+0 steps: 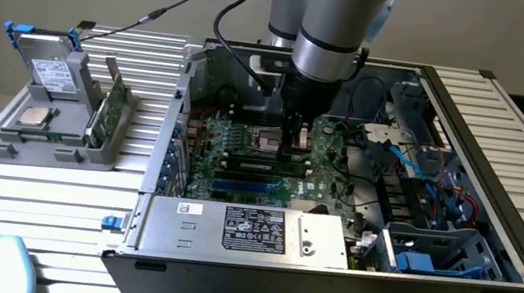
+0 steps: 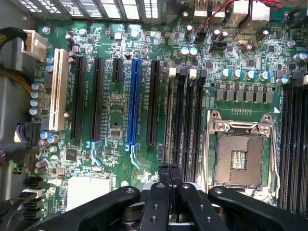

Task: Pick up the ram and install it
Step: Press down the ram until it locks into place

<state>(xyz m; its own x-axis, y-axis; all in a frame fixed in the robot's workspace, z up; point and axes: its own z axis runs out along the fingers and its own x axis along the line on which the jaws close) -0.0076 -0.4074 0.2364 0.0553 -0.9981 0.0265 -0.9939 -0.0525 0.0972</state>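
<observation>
An open computer case (image 1: 520, 245) lies on its side on a slatted metal table (image 1: 46, 195), with its green motherboard (image 1: 240, 159) facing up. A grey robot arm (image 1: 337, 21) reaches straight down into the case from above.

The tool (image 1: 294, 149) at the end of the arm is low over the motherboard, beside the empty square processor socket (image 1: 268, 138). In the wrist view the tool (image 2: 169, 174) has its two black fingers (image 2: 164, 174) pressed together, with no gap between them, and nothing can be seen held between them. Their tips sit over the near end of a row of long black memory slots (image 2: 185, 120), next to the open silver-framed processor socket (image 2: 239, 154).

The ram (image 1: 265, 167), a long dark stick, lies seated across the motherboard just in front of the tool in the exterior view, with one blue slot (image 1: 249, 187) parallel to it a little nearer the camera. The tool's tip is just beside the ram's end toward the exterior view's right; whether they touch cannot be told.

A silver power supply (image 1: 242, 230) fills the near edge of the case. On the table at the exterior view's left stands a grey holder (image 1: 44, 135) carrying a square silver chip (image 1: 35, 116), a hard drive (image 1: 51, 74) and an upright green circuit card (image 1: 106, 112).
</observation>
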